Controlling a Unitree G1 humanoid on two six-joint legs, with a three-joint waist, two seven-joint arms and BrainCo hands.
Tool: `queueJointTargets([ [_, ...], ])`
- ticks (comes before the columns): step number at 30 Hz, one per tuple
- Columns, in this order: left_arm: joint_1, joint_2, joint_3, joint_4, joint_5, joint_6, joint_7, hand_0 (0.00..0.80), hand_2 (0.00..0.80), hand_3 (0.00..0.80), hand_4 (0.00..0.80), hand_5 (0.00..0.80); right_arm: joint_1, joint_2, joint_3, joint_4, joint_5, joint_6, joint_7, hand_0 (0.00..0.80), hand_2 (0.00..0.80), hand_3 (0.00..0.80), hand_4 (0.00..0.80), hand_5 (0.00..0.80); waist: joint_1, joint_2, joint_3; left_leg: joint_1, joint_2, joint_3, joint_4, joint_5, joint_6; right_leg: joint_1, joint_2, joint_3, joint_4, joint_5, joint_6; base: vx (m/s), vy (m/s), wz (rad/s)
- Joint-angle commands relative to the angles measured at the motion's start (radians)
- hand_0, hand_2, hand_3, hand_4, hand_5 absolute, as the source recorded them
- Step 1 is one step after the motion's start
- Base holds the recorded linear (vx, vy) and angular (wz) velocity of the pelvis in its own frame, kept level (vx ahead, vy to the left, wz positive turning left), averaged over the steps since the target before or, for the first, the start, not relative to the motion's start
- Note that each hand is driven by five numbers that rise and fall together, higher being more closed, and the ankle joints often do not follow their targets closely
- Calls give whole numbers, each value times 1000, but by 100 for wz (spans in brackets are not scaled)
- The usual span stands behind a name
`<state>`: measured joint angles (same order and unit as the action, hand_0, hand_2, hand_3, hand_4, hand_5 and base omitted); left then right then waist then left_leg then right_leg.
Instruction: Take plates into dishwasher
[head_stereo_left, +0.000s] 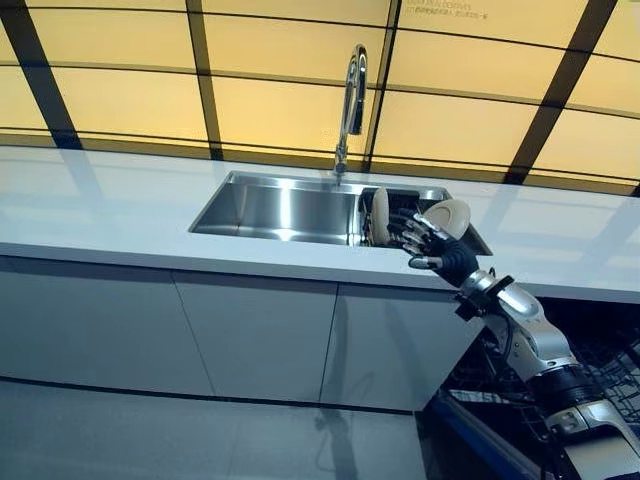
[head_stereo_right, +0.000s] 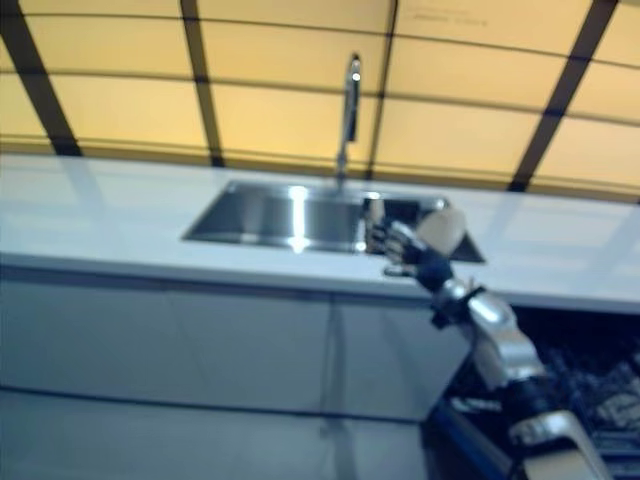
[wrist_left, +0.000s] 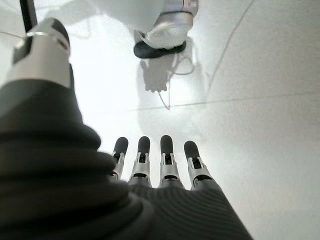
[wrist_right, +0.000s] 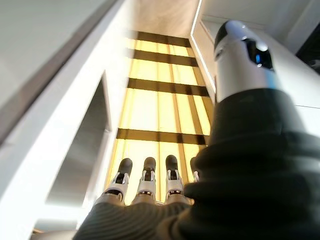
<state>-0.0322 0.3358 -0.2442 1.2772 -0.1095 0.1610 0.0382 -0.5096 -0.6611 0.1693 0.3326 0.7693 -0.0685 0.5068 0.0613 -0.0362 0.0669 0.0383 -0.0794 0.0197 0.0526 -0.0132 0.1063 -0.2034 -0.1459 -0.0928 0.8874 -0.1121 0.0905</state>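
Sink (head_stereo_left: 275, 210) and faucet (head_stereo_left: 350, 105): polished, reflective metal. Countertop (head_stereo_left: 100, 210): smooth, glossy white. Cabinet fronts (head_stereo_left: 250, 340): smooth, pale, faintly reflective. Plates (head_stereo_left: 448, 215): smooth, cream, ceramic-looking. Right hand (head_stereo_left: 435, 250): silver metal fingers, dark ribbed matt cover.

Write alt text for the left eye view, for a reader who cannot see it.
The robot's right hand reaches over the right end of a steel sink set in a white counter, at pale plates standing there. A tall faucet rises behind the sink; an open dishwasher rack shows at lower right.
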Motion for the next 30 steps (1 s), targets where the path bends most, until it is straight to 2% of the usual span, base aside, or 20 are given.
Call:
queueJointTargets([
  [1, 2, 29, -15, 24, 38, -8, -6, 0, 0, 0, 0, 0, -101, -82, -103, 43, 122, -63, -45, 0, 0, 0, 0, 0, -28, -22, -1, 13, -11, -42, 35, -31, -32, 1, -4, -18, -419, 277, 16, 399, -245, 28],
  [2, -3, 29, -12, 27, 39, -6, -4, 0, 0, 0, 0, 0, -103, -96, -121, 49, 133, -63, -63, 0, 0, 0, 0, 0, -51, -46, 3, 56, -30, -64, 25, -65, -41, -38, -35, -25, -578, 340, 34, 476, -302, 62],
  [3, -14, 29, -12, 31, 32, 1, -1, 0, 0, 0, 0, 0, -108, -108, -132, 56, 143, -65, -80, 0, 0, 0, 0, 0, -78, -46, 10, 109, -25, -104, 12, -102, -49, -46, -38, -28, -723, 365, 48, 593, -361, 74],
  [4, -23, 28, -13, 36, 30, 6, 1, 0, 0, 0, 0, 0, -115, -119, -139, 69, 142, -65, -93, 0, 0, 0, 0, 0, -94, -44, 11, 137, -18, -130, 4, -120, -53, -54, -34, -15, -816, 376, 56, 428, -236, 62],
  [6, -33, 23, -14, 44, 24, 14, 2, 0, 0, 0, 0, 0, -129, -135, -145, 88, 141, -62, -109, 0, 0, 0, 0, 0, -106, -31, 10, 170, 1, -159, 2, -145, -58, -52, -25, -3, -901, 389, 61, 295, -174, 48],
  [8, -28, 21, -9, 53, 12, 11, 7, 0, 0, 0, 0, 0, -146, -150, -143, 101, 134, -54, -137, 0, 0, 0, 0, 0, -101, -35, 8, 196, 20, -152, 12, -180, -68, -36, -39, -15, -872, 383, 58, 246, -191, 31],
  [10, -22, 21, 10, 65, 4, 7, 10, 0, 0, 0, 0, 0, -153, -150, -139, 113, 118, -52, -162, 0, 0, 0, 0, 0, -94, -46, 1, 191, 25, -138, 36, -197, -73, 10, -34, -21, -880, 356, 55, 241, -172, 20],
  [11, -17, 20, 30, 66, -28, 13, 17, 0, 0, 0, 0, 0, -148, -151, -135, 113, 111, -34, -206, 0, 0, 0, 0, 0, -101, -50, -8, 199, 34, -121, 41, -196, -89, 22, -26, -7, -845, 353, 56, 281, -142, 10],
  [12, -15, 21, 40, 66, -31, 13, 9, 0, 0, 0, 0, 0, -143, -155, -141, 128, 82, -26, -245, 0, 0, 0, 0, 0, -103, -51, -11, 209, 43, -105, 38, -195, -97, 24, -31, -13, -827, 349, 59, 291, -132, 0],
  [16, -12, 18, 42, 72, 1, 4, 4, 0, 0, 0, 0, 0, -116, -181, -160, 165, 31, 2, -341, 0, 0, 0, 0, 0, -117, -53, -22, 237, 72, -75, 0, -182, -111, 44, -25, -23, -814, 319, 53, 206, -84, 17],
  [25, -24, 20, 25, 78, -10, -11, -3, 0, 0, 0, 0, 0, -132, -214, -161, 216, -6, 24, -459, 0, 0, 0, 0, 0, -136, -40, -27, 257, 103, -59, -38, -164, -139, 35, -33, -33, -774, 287, 51, 170, -61, 0],
  [29, -16, 20, 30, 85, -27, -14, 0, 0, 0, 0, 0, 0, -154, -235, -151, 246, -41, 40, -527, 0, 0, 0, 0, 0, -138, -37, -35, 269, 128, -61, -14, -169, -156, 23, -23, -37, -743, 262, 31, 122, -82, 0],
  [30, -16, 19, 32, 88, -32, -12, 2, 0, 0, 0, 0, 0, -166, -241, -145, 256, -47, 39, -541, 0, 0, 0, 0, 0, -137, -35, -38, 267, 139, -63, 6, -152, -164, 23, -13, -40, -737, 251, 21, 100, -116, -8],
])
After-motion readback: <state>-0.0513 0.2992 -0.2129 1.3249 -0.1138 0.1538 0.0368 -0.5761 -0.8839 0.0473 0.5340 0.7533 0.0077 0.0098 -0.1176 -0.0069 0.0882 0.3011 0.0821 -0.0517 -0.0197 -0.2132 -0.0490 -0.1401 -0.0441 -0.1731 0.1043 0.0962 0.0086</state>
